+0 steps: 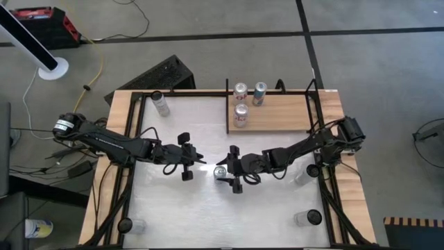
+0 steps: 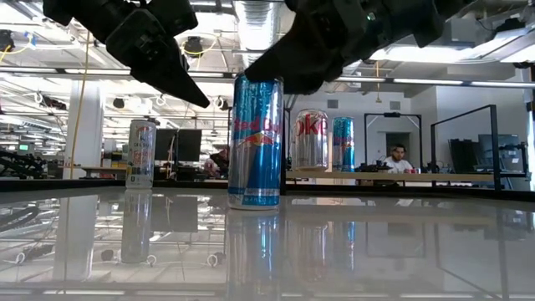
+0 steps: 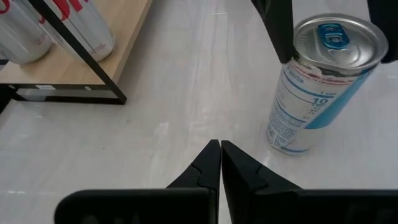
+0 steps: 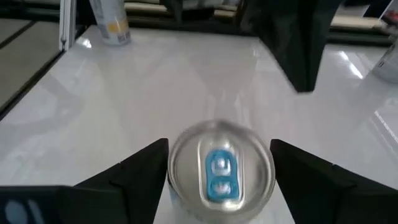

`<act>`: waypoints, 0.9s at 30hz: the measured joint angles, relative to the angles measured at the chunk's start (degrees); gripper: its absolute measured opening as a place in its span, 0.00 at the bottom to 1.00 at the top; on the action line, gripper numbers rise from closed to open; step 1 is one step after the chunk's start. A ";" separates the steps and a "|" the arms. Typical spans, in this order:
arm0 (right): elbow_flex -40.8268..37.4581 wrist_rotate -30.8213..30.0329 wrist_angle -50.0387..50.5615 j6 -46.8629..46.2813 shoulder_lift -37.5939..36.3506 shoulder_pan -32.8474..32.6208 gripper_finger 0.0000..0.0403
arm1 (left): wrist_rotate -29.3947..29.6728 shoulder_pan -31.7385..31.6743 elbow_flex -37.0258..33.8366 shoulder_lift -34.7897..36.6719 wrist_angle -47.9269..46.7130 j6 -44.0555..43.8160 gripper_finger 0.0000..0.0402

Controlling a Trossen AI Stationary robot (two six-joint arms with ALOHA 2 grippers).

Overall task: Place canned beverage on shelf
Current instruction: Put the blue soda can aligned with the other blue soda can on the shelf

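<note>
Right gripper straddles the blue-and-silver can near the middle of the white table in the high view, its fingers spread to either side of the can top. The left gripper waits just beside it with its fingers pressed together, holding nothing. The shelf lies along the far edge of the table, toward the right far corner, and carries 3 cans clustered at its left end. Another can stands near the table's far left corner.

From the low view, the can stands upright on the tabletop, with the right gripper hovering around its rim from above and the left gripper pointing down beside it. Shelf cans show behind.

Through the left wrist view, the closed left gripper aims at bare table near the can; the shelf's corner sits well apart.

Seen from the right wrist view, the 2 fingers flank the can top with narrow gaps on each side, so the jaws look partly open and not yet clamped.

Judging by this, the task is at the grasp stage: 3 cans are already shelved, while this 1 must yet be gripped, lifted, carried to the far edge and set on the board.
</note>
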State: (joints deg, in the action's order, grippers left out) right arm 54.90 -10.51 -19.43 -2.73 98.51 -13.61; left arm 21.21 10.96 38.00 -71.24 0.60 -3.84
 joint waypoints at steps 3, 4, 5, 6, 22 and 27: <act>-0.01 0.09 0.10 -0.26 0.03 0.00 0.75 | 0.00 0.00 0.00 0.00 -0.01 -0.01 0.00; -0.01 0.09 0.13 -0.26 0.03 0.00 0.75 | 0.00 0.00 0.00 0.00 0.00 -0.02 0.00; -0.01 0.09 0.25 -0.28 0.03 0.00 0.75 | 0.00 0.00 0.00 0.00 0.00 -0.02 0.00; -0.01 0.09 0.41 -0.28 0.03 -0.04 0.75 | 0.00 0.00 0.00 0.00 0.00 -0.02 0.00; -0.01 0.11 1.39 -0.90 -0.08 -0.28 0.67 | 0.00 0.00 0.00 0.00 0.02 -0.72 0.00; -0.07 1.86 4.15 -0.69 -3.58 -0.26 0.65 | 0.00 0.00 0.00 0.00 -0.11 -0.72 0.00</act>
State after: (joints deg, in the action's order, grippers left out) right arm 54.83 -8.64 -15.28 -3.41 94.94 -13.87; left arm 21.21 10.96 38.00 -71.24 0.49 -4.56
